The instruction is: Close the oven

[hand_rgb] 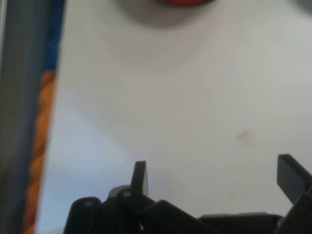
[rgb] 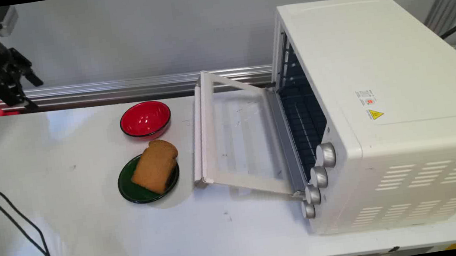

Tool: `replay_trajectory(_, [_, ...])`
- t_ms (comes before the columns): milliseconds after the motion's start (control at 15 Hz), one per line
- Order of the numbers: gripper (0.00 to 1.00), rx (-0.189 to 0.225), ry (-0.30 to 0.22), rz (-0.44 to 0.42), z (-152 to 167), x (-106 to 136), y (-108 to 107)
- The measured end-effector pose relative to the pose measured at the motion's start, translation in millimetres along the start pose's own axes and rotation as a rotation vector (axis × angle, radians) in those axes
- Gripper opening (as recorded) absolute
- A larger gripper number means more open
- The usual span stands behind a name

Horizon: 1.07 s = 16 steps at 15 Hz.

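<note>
My gripper (rgb: 25, 89) hangs high at the far left, above the table's back left corner, open and holding nothing. In the hand view its two fingers (hand_rgb: 140, 176) stand wide apart over bare white table (hand_rgb: 185, 97), with the gripper (hand_rgb: 214, 178) far from any object. A slice of brown toast (rgb: 155, 166) lies on a dark green plate (rgb: 131, 191) near the table's middle. Behind it stands a red bowl (rgb: 145, 119), whose rim (hand_rgb: 185, 2) just shows at the hand view's top edge. A white toaster oven (rgb: 382, 109) stands at the right with its glass door (rgb: 233, 136) folded down.
Black cables (rgb: 13, 219) trail across the table's front left. An aluminium rail (rgb: 110, 90) runs along the back edge. Four silver knobs (rgb: 319, 176) line the oven's front. Orange and blue material (hand_rgb: 41, 126) borders the table edge in the hand view.
</note>
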Motion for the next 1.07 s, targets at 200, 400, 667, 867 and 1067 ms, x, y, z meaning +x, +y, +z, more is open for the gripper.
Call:
replay_trajectory(200, [1.0,-0.093,0.083,-0.016,2.6,25.4,18.5])
replay_trajectory(400, [1.0,-0.17,0.196,-0.002,12.2,63.1,39.9])
replay_trajectory(667, [1.0,-0.209,0.316,0.054,37.0,108.2,60.0])
replay_trajectory(867, [1.0,-0.207,0.36,0.104,62.3,134.3,63.7])
replay_trajectory(1067, [1.0,-0.194,0.394,0.158,90.9,157.7,63.5])
